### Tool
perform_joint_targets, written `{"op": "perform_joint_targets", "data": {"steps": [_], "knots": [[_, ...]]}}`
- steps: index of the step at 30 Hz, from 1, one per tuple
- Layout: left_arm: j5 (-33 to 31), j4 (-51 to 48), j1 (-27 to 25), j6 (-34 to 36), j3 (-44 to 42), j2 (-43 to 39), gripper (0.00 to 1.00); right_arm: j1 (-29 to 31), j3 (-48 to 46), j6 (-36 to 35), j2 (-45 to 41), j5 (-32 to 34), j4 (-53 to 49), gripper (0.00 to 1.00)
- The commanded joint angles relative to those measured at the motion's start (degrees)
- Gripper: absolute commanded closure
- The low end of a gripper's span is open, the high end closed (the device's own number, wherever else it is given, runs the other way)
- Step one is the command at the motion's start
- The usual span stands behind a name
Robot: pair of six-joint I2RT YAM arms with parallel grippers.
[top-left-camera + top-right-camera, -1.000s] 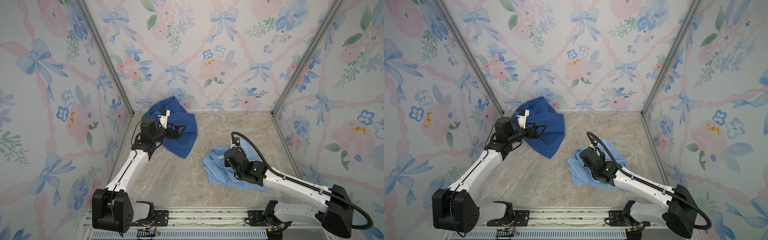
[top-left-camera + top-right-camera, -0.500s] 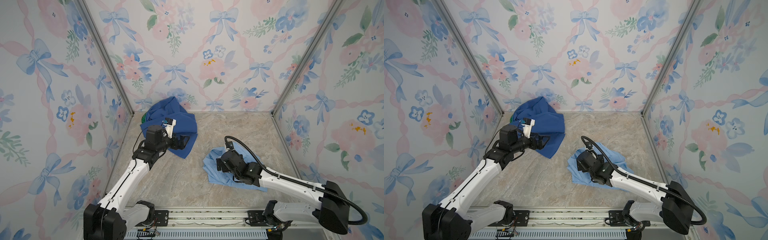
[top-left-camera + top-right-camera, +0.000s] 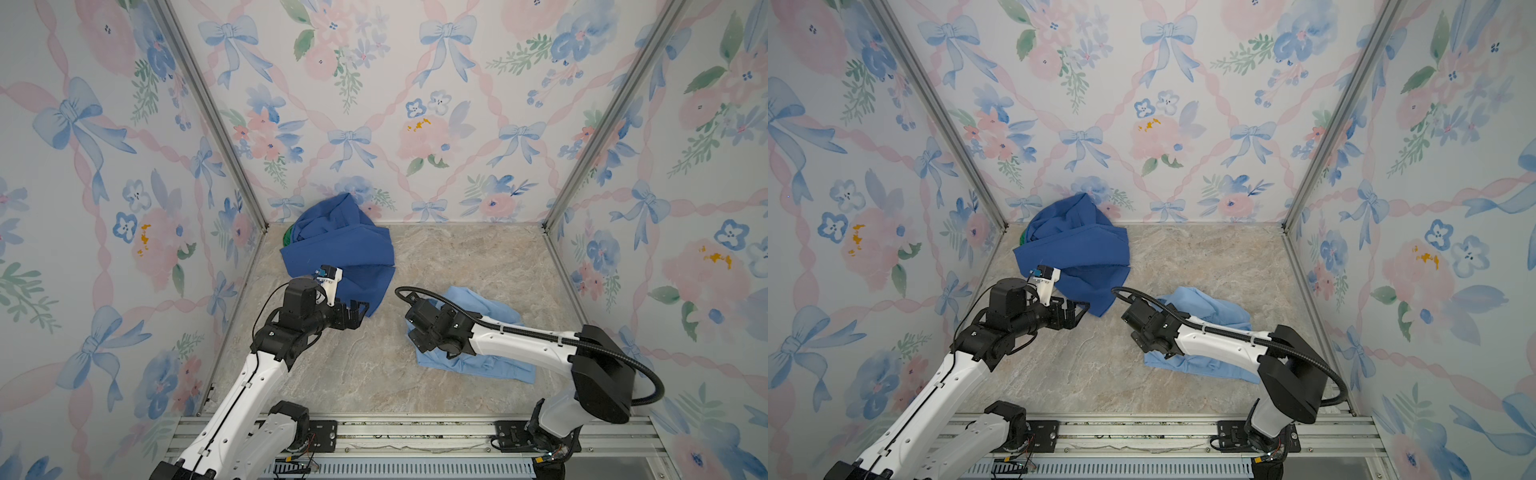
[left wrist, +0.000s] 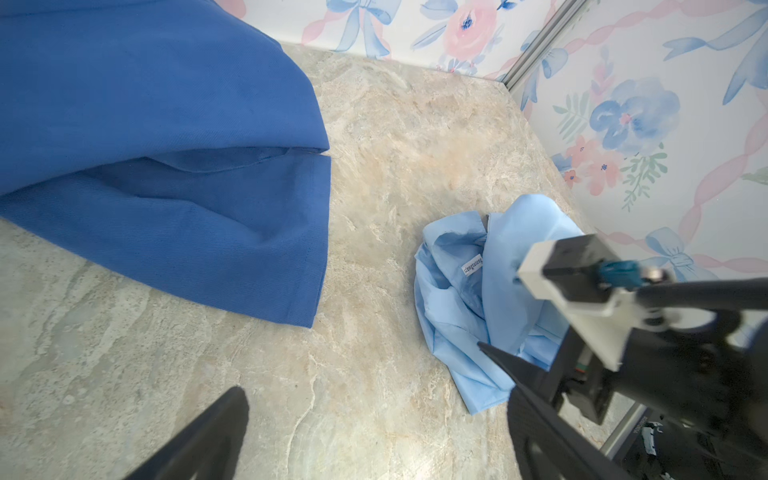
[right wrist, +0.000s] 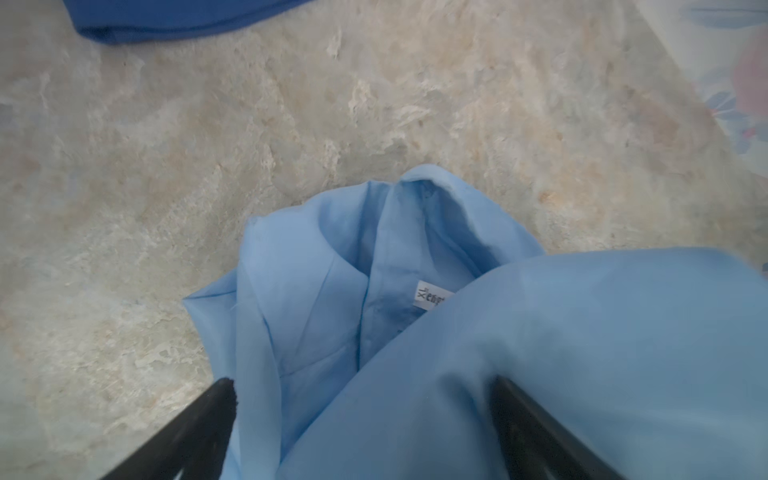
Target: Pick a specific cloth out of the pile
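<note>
Both top views. The cloth (image 3: 488,306) (image 3: 1208,305), light sky-blue and crumpled, lies on the marbled worktop (image 3: 457,257) right of centre, well apart from the pile (image 3: 340,245) (image 3: 1075,245). The right arm (image 3: 519,338) crosses over its middle. The pile is heaped in the back left corner: mostly a royal-blue cloth, with a sliver of green fabric (image 3: 286,239) at its left edge. The left claw (image 3: 355,311) is wide and empty, near the pile's front hem. The right claw is hidden under its own wrist here, above the cloth's left end.

Left wrist view. The left claw (image 4: 361,370) has its jaws far apart, with only bare worktop between them. The royal-blue cloth's hem (image 4: 307,249) lies ahead, clear of the fingers. The cloth (image 4: 453,299) sits off to one side, its white neck label (image 4: 473,264) showing and the right arm's wrist over part of it.

Right wrist view. The right claw (image 5: 361,382) is spread wide and grips nothing. The cloth (image 5: 540,332) bunches loosely between the fingers and lies beneath them. Collar (image 5: 316,266) and neck label (image 5: 430,297) face up. An edge of the royal-blue cloth (image 5: 174,16) lies far ahead across bare worktop.
</note>
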Motion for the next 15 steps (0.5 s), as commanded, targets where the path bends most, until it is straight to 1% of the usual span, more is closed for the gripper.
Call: {"op": "perform_joint_targets", "data": {"steps": [1, 4, 7, 8, 9, 11, 14, 15], "knots": [[-1.06, -2.47, 0.24, 1.15, 1.16, -4.11, 0.02, -1.22, 0.62, -0.45, 3.71, -5.29, 1.49, 0.03], [-2.75, -2.44, 0.3, 1.12, 0.81, -5.33, 0.02, -1.77, 0.48, 0.98, 6.94, -8.4, 2.64, 0.03], [-2.2, -2.51, 0.24, 1.92, 1.23, -3.7, 0.02, -2.01, -0.4, 2.11, 8.86, -10.47, 3.86, 0.01], [-2.45, -2.5, 0.25, 2.09, 1.57, -3.2, 0.02, -2.1, -1.17, 2.37, 8.96, -10.92, 5.05, 0.04], [-3.3, -2.47, 0.3, 2.22, 2.07, -2.86, 0.02, -2.41, -1.9, 2.63, 8.94, -11.87, 6.24, 0.1], [-5.23, -2.39, 0.4, 2.71, 3.58, -2.04, 0.02, -3.63, -2.31, 3.6, 9.02, -14.01, 7.25, 0.28], [-7.28, -2.48, 0.58, 5.7, 6.92, 0.39, 0.02, -6.07, -2.08, 3.53, 8.83, -17.88, 8.03, 0.6], [-7.64, -2.43, 0.76, 6.44, 7.97, 1.14, 0.02, -6.83, -2.34, 2.86, 8.46, -18.44, 9.09, 0.74]]}}
